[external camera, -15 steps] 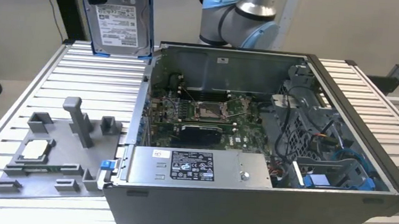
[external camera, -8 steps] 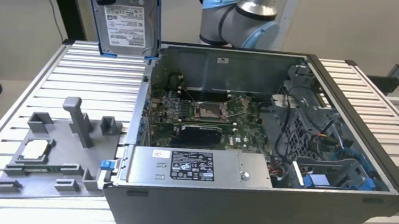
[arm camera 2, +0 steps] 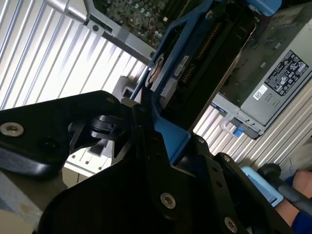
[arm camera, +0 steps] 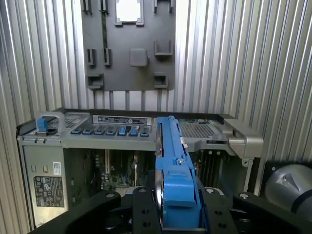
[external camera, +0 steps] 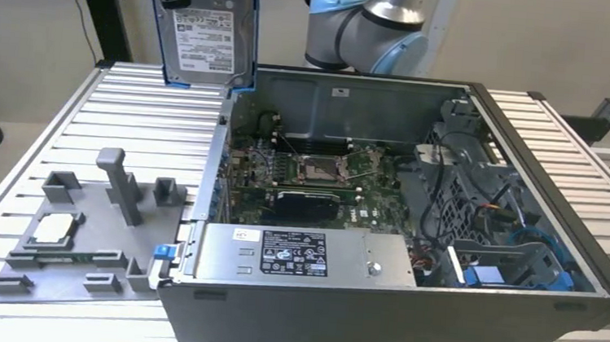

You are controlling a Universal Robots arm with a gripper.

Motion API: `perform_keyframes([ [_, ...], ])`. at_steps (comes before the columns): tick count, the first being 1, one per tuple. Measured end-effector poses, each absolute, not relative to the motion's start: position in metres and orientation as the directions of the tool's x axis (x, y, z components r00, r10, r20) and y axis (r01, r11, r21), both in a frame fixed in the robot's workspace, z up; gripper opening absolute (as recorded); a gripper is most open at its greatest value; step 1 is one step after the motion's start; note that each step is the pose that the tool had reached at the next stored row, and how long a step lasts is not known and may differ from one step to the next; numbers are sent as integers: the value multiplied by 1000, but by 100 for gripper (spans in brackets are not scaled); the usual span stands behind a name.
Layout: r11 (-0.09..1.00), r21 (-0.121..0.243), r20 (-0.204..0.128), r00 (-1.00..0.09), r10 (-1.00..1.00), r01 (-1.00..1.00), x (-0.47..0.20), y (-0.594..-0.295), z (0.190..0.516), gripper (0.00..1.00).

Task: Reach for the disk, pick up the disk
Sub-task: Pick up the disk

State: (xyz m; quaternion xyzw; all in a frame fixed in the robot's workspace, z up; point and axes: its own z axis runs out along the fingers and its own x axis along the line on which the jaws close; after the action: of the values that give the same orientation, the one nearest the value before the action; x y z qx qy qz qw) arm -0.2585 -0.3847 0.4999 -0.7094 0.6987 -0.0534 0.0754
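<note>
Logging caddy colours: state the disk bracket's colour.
Blue. The bracket shows best in the first wrist view; it also edges the disk in the exterior view.

Disk (external camera: 209,29): silver-grey, white label, blue bracket; upright on edge, aloft above computer case (external camera: 380,324) edge.

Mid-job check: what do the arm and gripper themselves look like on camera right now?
The arm has rounded silver-grey metal joints with light blue end caps. The gripper is matte black, built of angular plates and linkage bars fastened with small silver screws.
</note>
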Motion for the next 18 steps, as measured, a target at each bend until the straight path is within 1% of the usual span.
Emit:
perform_keyframes([
  [18,-12,-182,-30,18,-999,-983,-215,-385,500,0],
])
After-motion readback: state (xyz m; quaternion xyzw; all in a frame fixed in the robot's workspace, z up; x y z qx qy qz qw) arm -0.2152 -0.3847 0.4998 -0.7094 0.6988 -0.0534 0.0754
